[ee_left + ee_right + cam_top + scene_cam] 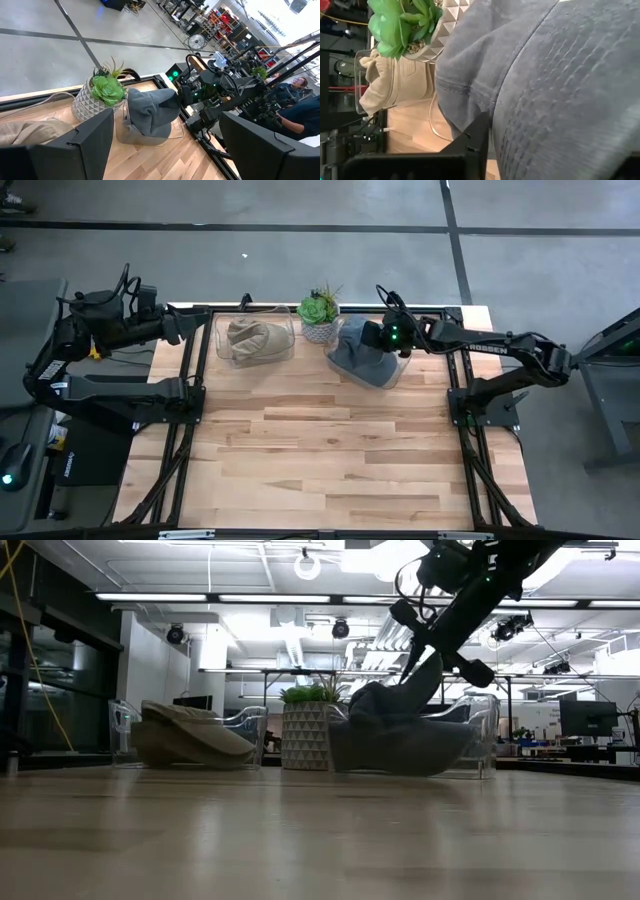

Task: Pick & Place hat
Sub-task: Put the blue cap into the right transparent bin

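From above, the grey hat (362, 355) lies heaped in the clear bin (398, 372) on the right of the potted plant (319, 315), and the right gripper (372, 337) sits directly over its far, top side, so this arm is much the nearer one; the left gripper (203, 326) waits well apart, beside the other bin with the tan hat (257, 340). From table height, the right arm slants down to the hat's raised peak (380, 695), which stands higher than the slumped body spreading sideways in the bin. Past the left wrist's wide-spread fingers (87, 140), the grey hat's crown bulges up toward the right arm behind it. From the right wrist, grey cloth fills the centre and right, pressed against a dark finger (475, 142); I cannot tell whether the fingers are pinching the fabric or letting go.
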